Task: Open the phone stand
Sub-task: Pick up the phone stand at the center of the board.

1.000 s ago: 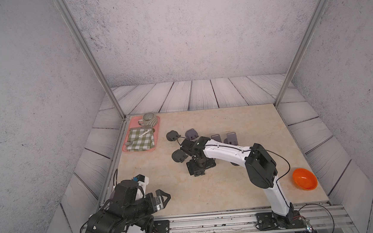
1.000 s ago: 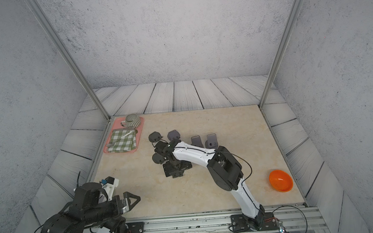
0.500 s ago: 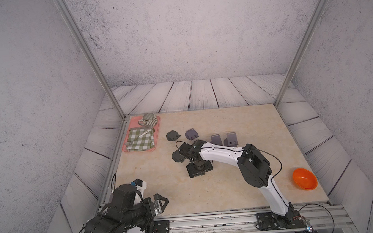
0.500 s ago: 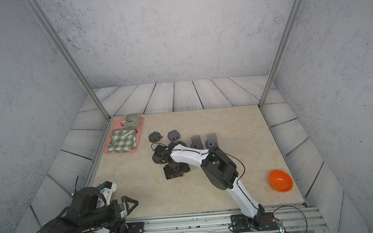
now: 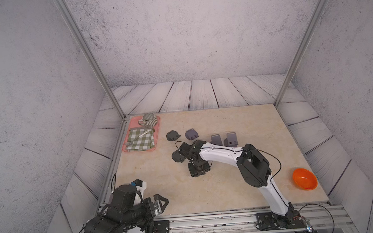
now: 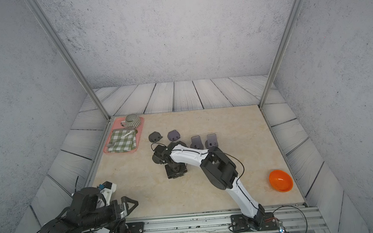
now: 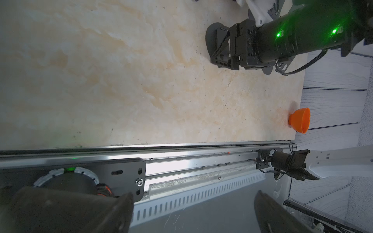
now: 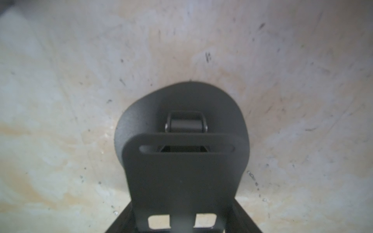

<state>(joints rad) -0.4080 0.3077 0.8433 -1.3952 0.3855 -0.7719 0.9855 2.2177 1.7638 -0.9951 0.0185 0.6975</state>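
Note:
A black phone stand (image 8: 181, 177) lies on the marble table. Its round base (image 5: 176, 156) shows beside my right wrist in both top views (image 6: 155, 159). Its flat plate runs back between my right gripper's fingers. My right gripper (image 8: 182, 222) points down at the table (image 5: 199, 171) and its fingers press the plate's two side edges. The left wrist view shows that gripper (image 7: 222, 48) low over the stand (image 7: 210, 34). My left gripper (image 5: 162, 204) hangs open and empty over the front rail at the left (image 7: 193, 213).
Behind the right arm stand several other phone stands: a dark one (image 5: 173, 136), a purple-grey one (image 5: 191, 134) and two upright grey ones (image 5: 232, 138). A pink tray (image 5: 134, 123) with a striped cup and checked cloth sits far left. An orange bowl (image 5: 304, 179) is near right.
My right gripper's jaws have closed in from wide open onto the stand's plate. The right elbow has shifted a little left. The left arm has sunk slightly toward the front rail.

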